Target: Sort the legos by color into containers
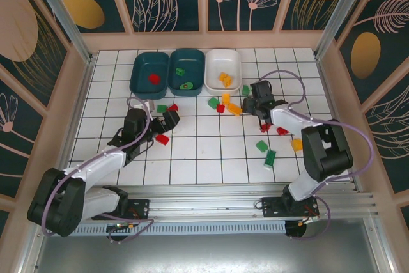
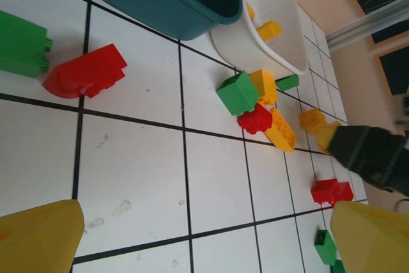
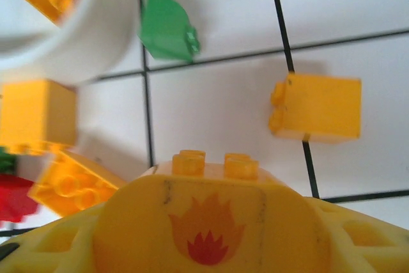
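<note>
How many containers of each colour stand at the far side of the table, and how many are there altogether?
Dark teal containers: 2
White container: 1
Total: 3

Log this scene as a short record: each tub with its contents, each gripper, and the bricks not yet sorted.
left teal tub: one red brick
middle teal tub: green bricks
white tub: orange-yellow bricks
left gripper: open, holding nothing
right gripper: closed on a yellow flame-printed brick
loose bricks: red, green and yellow, scattered on the tiled table, most in front of the tubs and near the right arm
</note>
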Action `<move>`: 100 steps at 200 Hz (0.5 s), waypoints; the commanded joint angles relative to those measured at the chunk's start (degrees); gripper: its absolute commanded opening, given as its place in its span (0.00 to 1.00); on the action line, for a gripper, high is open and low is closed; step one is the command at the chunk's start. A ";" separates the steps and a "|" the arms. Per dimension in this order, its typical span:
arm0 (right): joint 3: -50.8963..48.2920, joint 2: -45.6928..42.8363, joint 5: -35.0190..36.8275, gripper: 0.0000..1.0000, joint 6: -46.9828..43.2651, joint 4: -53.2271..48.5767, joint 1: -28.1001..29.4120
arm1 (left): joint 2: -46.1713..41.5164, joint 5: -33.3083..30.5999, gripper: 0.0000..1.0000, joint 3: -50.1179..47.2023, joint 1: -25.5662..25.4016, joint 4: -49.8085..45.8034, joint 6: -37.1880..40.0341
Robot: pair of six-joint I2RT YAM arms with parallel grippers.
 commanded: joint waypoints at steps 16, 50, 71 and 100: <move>12.53 7.93 -1.87 0.45 -1.07 2.30 3.03 | -0.34 -10.97 0.98 -0.52 -0.20 -1.88 -1.57; 29.91 22.63 -4.26 0.50 -2.55 0.14 3.80 | 1.63 -10.90 0.99 0.65 -0.11 -4.45 0.57; 38.89 28.73 -4.90 0.58 -3.11 -2.24 3.94 | 2.46 -11.98 0.98 1.76 -0.08 -7.55 2.43; 44.98 30.57 -3.72 0.70 -3.74 -5.26 4.34 | 5.27 -11.79 0.97 3.85 -0.11 -10.01 5.33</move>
